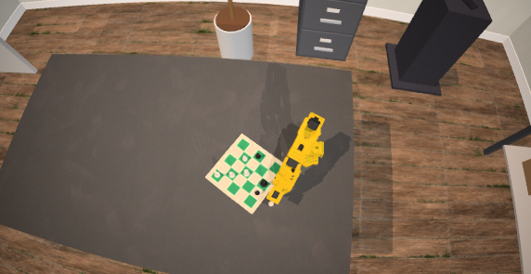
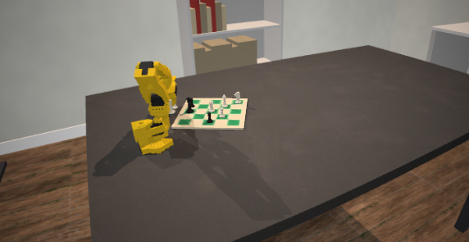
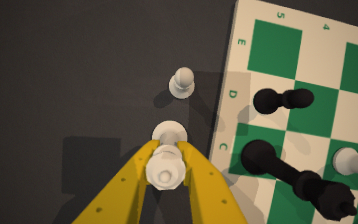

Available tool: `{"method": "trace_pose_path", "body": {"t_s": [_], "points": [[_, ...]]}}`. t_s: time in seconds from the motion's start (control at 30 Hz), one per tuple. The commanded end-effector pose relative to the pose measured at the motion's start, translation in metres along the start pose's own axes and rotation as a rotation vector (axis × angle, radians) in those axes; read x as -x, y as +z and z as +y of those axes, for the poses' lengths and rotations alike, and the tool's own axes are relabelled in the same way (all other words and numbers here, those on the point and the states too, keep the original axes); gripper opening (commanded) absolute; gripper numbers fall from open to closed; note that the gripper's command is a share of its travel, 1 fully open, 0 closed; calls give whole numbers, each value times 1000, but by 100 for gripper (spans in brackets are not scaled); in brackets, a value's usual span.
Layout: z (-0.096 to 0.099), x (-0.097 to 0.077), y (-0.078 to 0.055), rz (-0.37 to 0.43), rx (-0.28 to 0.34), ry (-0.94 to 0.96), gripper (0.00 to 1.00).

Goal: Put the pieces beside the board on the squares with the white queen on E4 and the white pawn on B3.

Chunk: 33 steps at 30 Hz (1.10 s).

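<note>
In the wrist view my yellow gripper (image 3: 166, 165) is shut on the white queen (image 3: 165, 167), which stands upright on the dark table just left of the board's edge by row C. The white pawn (image 3: 182, 82) stands on the table a little further on, beside row D. The green and cream board (image 3: 305, 115) fills the right side; a black pawn (image 3: 282, 100) and a tall black piece (image 3: 290, 175) stand on its near columns. In the top view the arm (image 1: 297, 161) reaches down to the board's right corner (image 1: 271, 200).
Several white pieces stand further across the board (image 1: 243, 172). The exterior view shows the arm's base (image 2: 152, 135) at the left of the board (image 2: 211, 113). A plant pot (image 1: 233, 32) and a filing cabinet (image 1: 331, 14) stand beyond the table.
</note>
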State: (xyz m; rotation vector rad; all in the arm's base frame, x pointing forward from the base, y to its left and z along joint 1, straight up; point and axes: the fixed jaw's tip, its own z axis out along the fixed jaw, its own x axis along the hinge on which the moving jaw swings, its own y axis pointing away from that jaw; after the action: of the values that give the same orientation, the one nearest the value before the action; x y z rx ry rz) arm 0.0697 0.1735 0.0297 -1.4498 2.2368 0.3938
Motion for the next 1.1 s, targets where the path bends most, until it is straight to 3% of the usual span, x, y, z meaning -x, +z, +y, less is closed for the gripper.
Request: {"method": "trace_pose_path", "body": {"t_s": [0.0,1.07], "points": [[-2,4,-3,-10,-5,3,0],[-3,33,-55,-10,-9,3,0]]}}
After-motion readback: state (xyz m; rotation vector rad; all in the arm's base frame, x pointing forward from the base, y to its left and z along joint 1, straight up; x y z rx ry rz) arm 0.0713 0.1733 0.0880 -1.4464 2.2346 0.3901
